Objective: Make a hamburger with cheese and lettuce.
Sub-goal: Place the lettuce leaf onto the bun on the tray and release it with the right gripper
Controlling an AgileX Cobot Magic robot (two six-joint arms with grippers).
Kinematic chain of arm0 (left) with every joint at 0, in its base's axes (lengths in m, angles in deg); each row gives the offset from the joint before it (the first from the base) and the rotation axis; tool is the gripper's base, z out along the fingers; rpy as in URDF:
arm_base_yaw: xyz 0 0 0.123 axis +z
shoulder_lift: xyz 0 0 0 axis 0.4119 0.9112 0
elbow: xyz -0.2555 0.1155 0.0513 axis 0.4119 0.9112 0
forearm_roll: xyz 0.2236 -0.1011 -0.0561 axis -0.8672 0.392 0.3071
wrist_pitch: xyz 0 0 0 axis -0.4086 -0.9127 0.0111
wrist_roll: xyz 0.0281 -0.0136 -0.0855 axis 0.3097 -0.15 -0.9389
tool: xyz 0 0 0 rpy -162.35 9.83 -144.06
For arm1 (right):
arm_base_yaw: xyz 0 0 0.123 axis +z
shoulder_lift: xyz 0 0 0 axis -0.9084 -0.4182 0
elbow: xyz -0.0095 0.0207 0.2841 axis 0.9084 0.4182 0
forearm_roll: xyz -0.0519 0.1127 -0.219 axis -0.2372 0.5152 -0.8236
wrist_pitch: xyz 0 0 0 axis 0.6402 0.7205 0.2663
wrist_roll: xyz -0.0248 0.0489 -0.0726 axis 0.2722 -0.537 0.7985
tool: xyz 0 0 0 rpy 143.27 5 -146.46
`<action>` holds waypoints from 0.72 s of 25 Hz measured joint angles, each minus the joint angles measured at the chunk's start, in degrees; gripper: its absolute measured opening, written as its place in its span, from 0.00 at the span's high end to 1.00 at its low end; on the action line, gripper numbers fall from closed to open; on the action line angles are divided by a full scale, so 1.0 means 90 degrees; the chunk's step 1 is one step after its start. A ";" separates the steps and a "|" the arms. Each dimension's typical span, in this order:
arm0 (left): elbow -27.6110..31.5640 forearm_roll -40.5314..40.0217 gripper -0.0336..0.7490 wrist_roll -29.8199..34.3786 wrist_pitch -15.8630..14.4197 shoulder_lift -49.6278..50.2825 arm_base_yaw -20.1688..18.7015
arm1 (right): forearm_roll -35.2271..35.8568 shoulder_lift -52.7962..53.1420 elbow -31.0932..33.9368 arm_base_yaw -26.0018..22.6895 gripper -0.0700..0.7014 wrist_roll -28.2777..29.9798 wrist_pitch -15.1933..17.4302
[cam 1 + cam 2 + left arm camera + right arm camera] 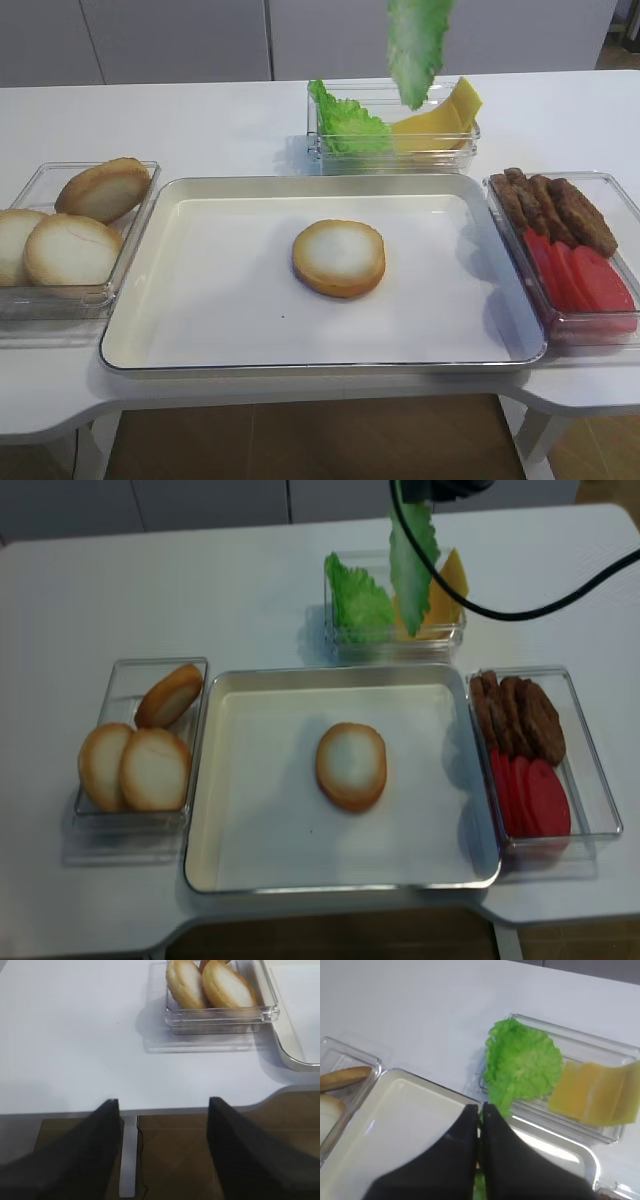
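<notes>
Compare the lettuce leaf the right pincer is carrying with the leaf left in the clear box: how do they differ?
The carried lettuce leaf hangs in the air, pinched by the shut right pincer; the boxed leaf lies in the clear box beside the cheese.
The carried leaf droops long and narrow; the boxed leaf spreads wide and rounded.
The carried leaf looks paler; the boxed leaf is a brighter green.
Both are green and frilly.
</notes>
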State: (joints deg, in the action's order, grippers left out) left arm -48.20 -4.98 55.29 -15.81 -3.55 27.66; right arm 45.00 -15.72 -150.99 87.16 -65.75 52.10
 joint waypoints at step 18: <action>0.0000 0.0000 0.43 0.0000 0.0000 0.0000 0.0000 | 0.0392 0.0794 0.3225 0.0320 0.87 0.0006 -0.1856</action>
State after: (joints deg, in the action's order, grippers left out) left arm -48.20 -4.98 55.29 -15.81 -3.55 27.66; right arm 48.53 -8.58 -121.96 90.04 -65.69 35.39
